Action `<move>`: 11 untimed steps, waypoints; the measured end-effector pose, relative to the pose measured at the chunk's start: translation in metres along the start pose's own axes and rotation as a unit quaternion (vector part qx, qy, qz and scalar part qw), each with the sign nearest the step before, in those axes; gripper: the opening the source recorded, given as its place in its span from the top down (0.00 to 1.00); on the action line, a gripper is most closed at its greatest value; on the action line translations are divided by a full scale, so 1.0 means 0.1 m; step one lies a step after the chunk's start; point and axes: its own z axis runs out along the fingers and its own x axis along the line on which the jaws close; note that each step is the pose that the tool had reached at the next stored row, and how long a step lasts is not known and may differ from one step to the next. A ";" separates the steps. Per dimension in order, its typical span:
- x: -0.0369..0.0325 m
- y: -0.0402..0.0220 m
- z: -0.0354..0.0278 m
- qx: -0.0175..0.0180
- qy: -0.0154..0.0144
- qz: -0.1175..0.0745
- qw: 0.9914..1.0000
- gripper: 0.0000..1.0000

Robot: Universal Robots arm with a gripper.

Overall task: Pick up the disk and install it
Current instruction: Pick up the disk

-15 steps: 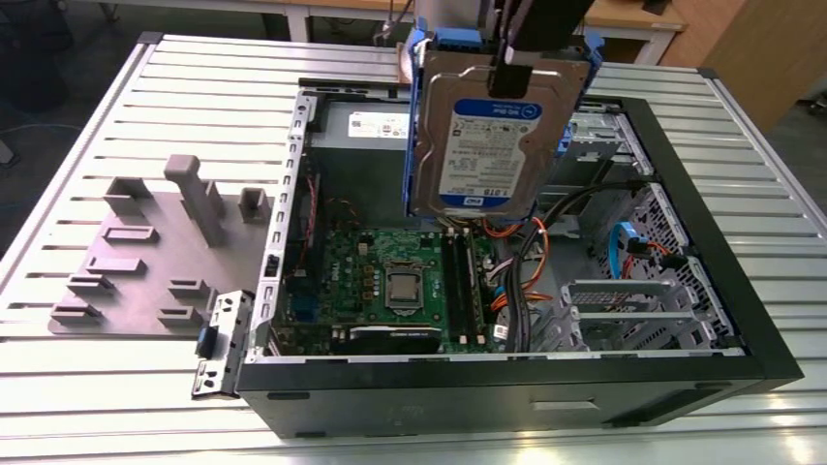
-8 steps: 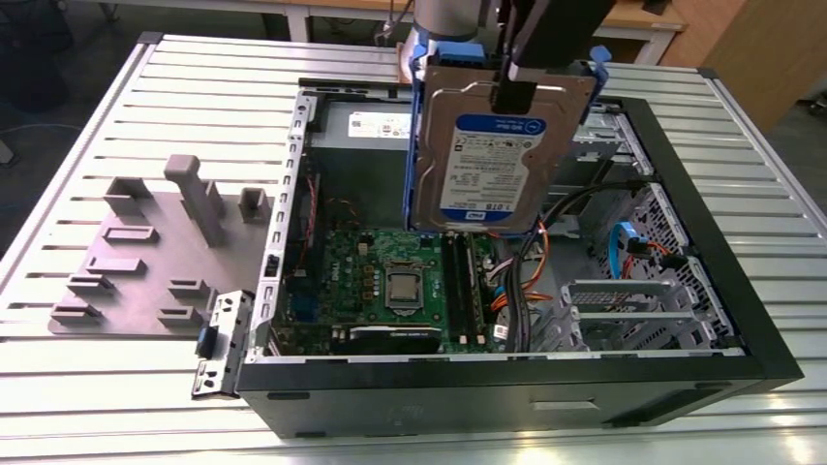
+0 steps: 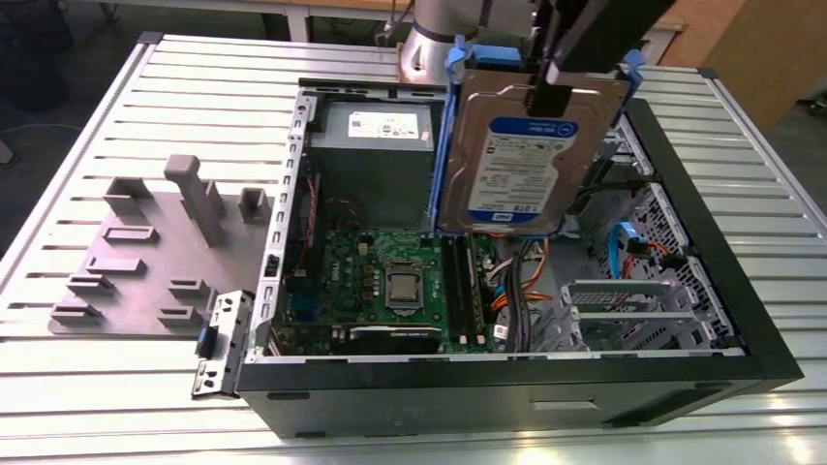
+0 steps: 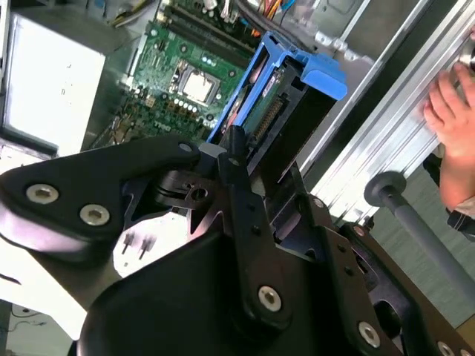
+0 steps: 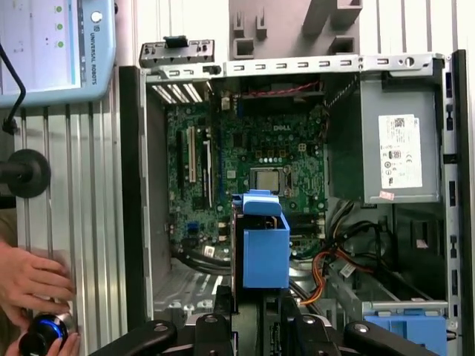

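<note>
1. Nearest in the second wrist view is the hand's [image 4: 260, 163] black linkage, clamped shut on the disk [image 3: 524, 155].
2. The hand grips the disk's top edge, and the disk hangs on edge directly below it, label outward.
3. Beneath hand and disk lies the open computer case [image 3: 517, 373], with its motherboard [image 3: 387, 281] exposed, on the slatted worktop [image 3: 77, 387].

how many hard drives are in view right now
1: the disk, held by the gripper above the open computer case. Others may be hidden inside the case.
</note>
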 end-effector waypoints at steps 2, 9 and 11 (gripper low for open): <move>-0.004 -0.080 0.000 0.000 0.000 0.000 1.000 0.65; -0.007 -0.127 0.000 -0.001 0.000 0.000 1.000 0.65; -0.007 -0.127 0.000 -0.001 0.000 0.000 1.000 0.65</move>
